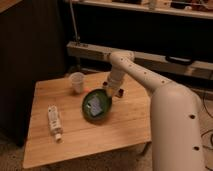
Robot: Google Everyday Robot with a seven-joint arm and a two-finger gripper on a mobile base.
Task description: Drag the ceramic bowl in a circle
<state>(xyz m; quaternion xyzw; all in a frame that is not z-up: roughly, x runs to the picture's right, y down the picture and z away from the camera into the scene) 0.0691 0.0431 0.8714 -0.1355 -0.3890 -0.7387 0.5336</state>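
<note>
Since the pincer (111, 93) sits closed on the upper-right rim of the ceramic bowl (95, 108), mid-frame tilted above the bench (117, 131), the step of moving the lifted bowl seems in hand; the next move calls for a curved sweep with the rim held firm, clear of the cup (77, 82) just upper left; counted: one bowl, one cup, one bottle (54, 121) lower left.

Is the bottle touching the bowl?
Apart: the camera view shows bare table between bottle and bowl; the hand sits at the bowl's far rim.
</note>
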